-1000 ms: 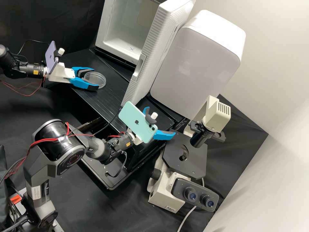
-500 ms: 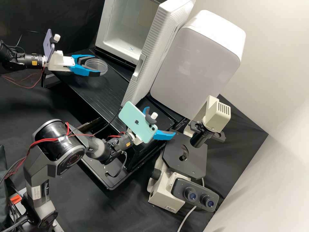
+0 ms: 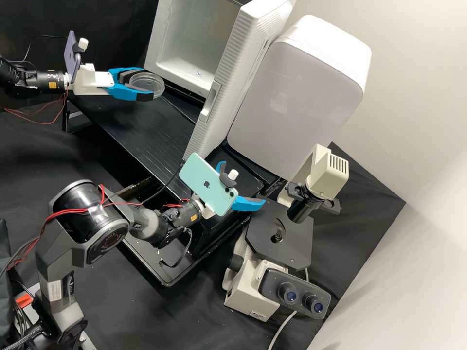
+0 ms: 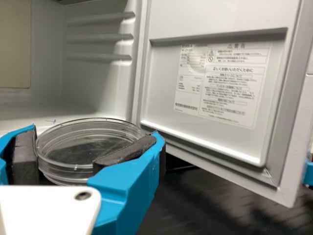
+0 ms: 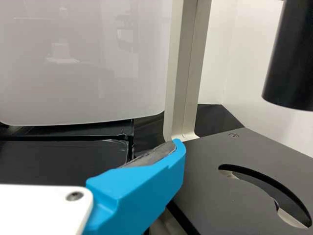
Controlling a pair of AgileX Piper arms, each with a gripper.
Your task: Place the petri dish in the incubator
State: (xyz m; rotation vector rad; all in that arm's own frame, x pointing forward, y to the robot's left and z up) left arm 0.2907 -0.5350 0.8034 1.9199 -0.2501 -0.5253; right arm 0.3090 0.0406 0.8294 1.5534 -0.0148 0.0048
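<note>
Lifted off the bench [image 3: 146, 131], dish now nearer the incubator mouth.
At ten o'clock in the high view the left gripper [image 3: 144, 85] clamps the dish [image 4: 85, 144] level; the incubator [image 3: 168, 34] opens at one o'clock of it. Best keep it flat, go in slowly and release well inside. A pad [image 4: 124, 152] hides the rim contact; right gripper [image 3: 248, 203]: open and empty.

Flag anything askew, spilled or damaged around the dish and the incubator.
Nothing stands out. The petri dish sits level and intact between the fingers of the left gripper, with no spill visible, in front of the incubator, whose door stands open.
</note>
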